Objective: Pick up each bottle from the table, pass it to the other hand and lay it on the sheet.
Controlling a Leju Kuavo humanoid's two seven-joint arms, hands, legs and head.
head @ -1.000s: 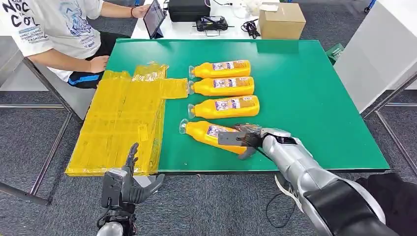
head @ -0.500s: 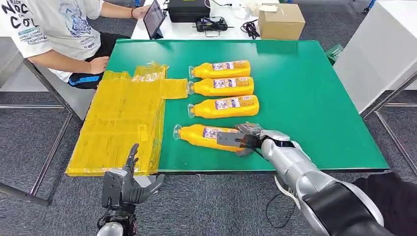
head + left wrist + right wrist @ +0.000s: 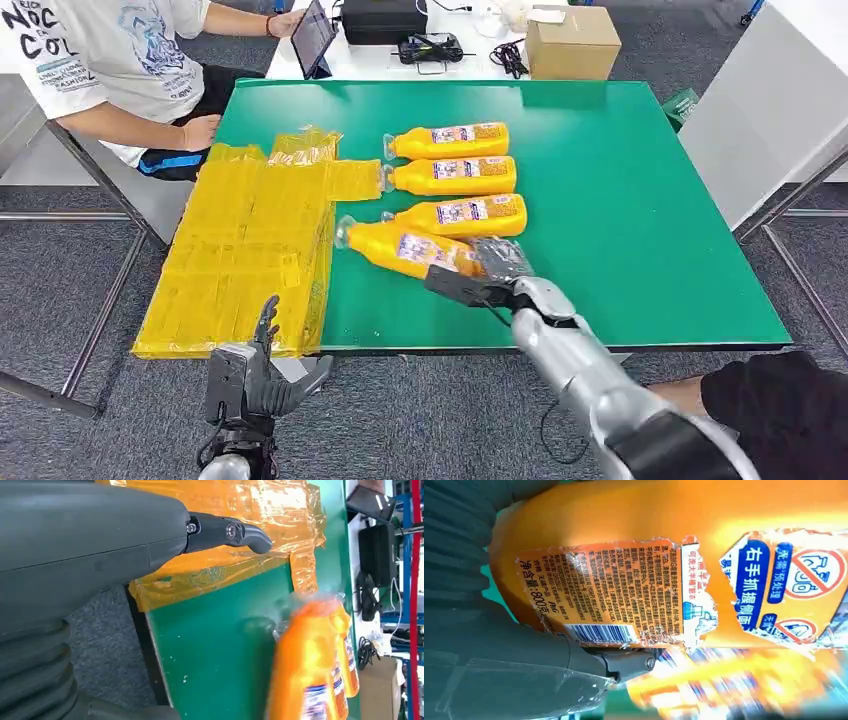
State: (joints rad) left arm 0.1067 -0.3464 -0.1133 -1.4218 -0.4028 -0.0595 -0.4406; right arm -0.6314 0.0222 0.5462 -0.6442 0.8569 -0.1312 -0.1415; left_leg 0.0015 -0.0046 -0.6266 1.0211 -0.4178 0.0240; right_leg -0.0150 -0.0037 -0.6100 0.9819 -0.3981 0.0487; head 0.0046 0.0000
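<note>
Near the table's front edge, an orange bottle (image 3: 405,249) is gripped at its base end by the right hand (image 3: 490,268), cap aimed at the yellow sheet (image 3: 240,250) on the left edge. A stiff but slick body and some weight are expected; a grasp around mid-body is advised for the pass. The left hand (image 3: 255,372) is held spread and empty below the front edge. Three more bottles (image 3: 450,176) are lined up behind, the nearest just beside the held one; a person (image 3: 110,60) is seated at the far left corner.

Three orange bottles (image 3: 455,176) lie in a close row just beyond the held bottle (image 3: 400,246), blocking the far side. Green table (image 3: 640,200) lies bare to the right. The yellow sheet (image 3: 250,250) lies flat on the left, with a person's hand (image 3: 203,130) at its far corner.
</note>
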